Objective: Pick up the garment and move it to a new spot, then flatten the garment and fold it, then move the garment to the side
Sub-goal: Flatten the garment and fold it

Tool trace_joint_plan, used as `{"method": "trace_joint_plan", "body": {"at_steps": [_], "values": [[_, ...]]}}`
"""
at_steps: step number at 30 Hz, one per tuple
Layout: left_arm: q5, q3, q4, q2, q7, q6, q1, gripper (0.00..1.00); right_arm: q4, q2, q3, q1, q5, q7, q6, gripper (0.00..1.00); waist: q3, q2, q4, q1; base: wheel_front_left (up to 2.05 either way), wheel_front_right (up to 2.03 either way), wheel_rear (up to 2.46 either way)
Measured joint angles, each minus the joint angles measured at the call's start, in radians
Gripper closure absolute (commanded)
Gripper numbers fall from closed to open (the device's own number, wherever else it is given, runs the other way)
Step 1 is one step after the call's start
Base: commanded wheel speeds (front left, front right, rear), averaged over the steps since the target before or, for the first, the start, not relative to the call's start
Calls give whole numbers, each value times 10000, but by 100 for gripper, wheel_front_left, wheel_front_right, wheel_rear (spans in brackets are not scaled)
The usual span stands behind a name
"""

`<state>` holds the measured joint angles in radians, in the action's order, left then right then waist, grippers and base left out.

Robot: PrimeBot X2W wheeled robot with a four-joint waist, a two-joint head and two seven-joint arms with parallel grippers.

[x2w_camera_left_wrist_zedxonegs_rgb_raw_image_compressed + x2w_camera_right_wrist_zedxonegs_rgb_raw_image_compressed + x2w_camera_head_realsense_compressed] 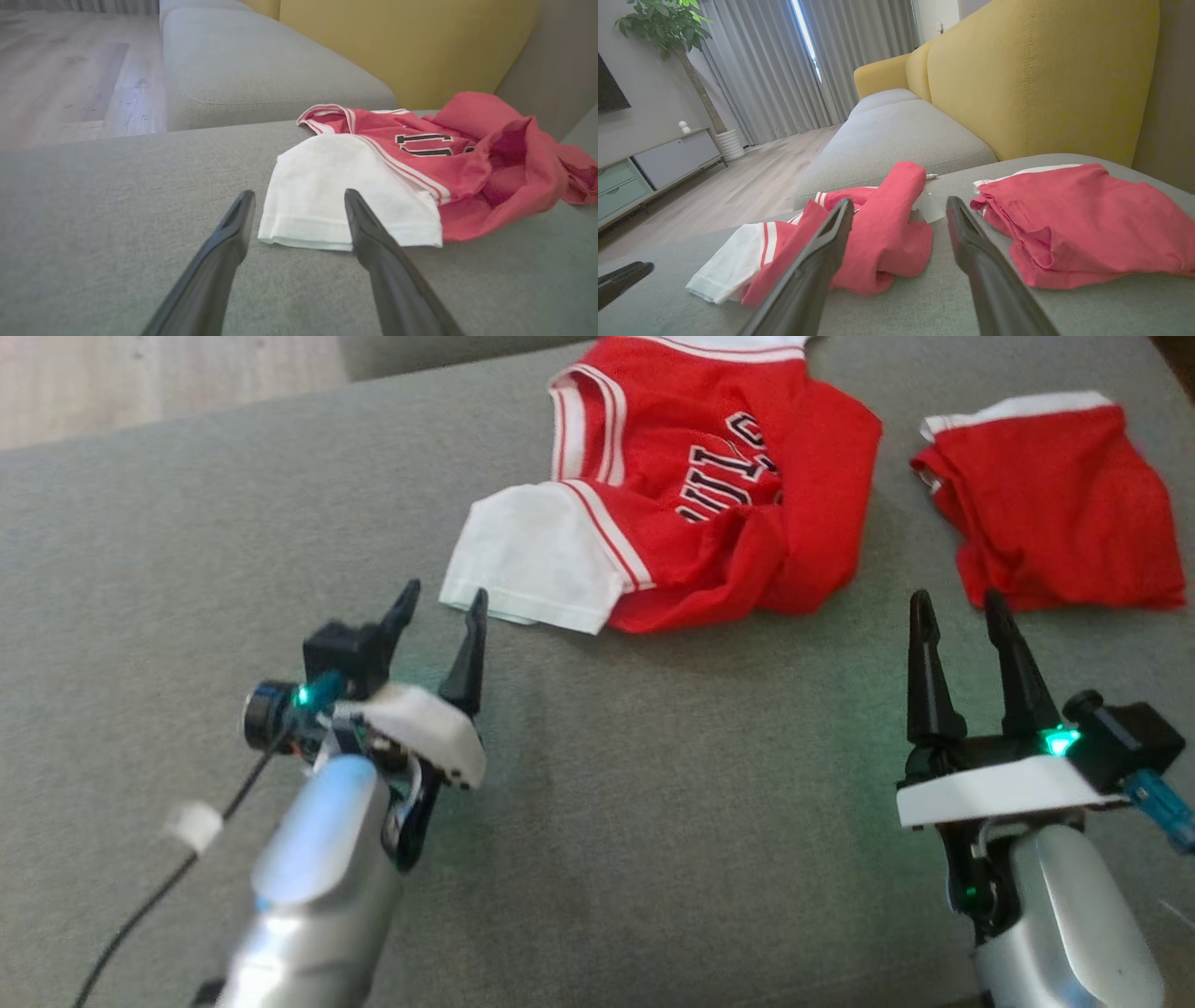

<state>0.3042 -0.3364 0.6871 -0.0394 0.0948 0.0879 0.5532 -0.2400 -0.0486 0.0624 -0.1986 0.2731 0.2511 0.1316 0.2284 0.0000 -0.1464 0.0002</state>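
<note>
We face a grey sofa [653,821] seat. The crumpled red-and-white jersey [709,495] lies at its far middle, with the white sleeve toward the near left. Folded red shorts [1064,504] lie apart to its right. Our left end effector [446,593] hovers just short of the white sleeve, fingers spread wide, holding nothing. Our right end effector [959,599] points at the shorts' near edge, equally open and empty.

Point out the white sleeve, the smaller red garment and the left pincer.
white sleeve [317,186], left wrist view, middle of the white cloth.
smaller red garment [1060,509], head view, centre of the fabric.
left pincer [446,591], head view, midway between its fingertips.
</note>
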Motion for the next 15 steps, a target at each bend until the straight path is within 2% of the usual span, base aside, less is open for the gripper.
{"method": "trace_joint_plan", "body": {"at_steps": [5,11,15], "values": [[27,-128,1331,12,-654,-313,1085,0,36,0,119,-181,92,0,0,0,405,0,-399,0,0,0,0],[-77,-132,2362,-21,-819,-692,1753,0,125,0,211,-191,178,0,0,0,726,0,-710,0,0,0,0],[-56,-150,2894,-21,-901,-566,2114,0,167,0,219,-201,178,0,0,0,866,0,-829,-1,0,0,0]]}}
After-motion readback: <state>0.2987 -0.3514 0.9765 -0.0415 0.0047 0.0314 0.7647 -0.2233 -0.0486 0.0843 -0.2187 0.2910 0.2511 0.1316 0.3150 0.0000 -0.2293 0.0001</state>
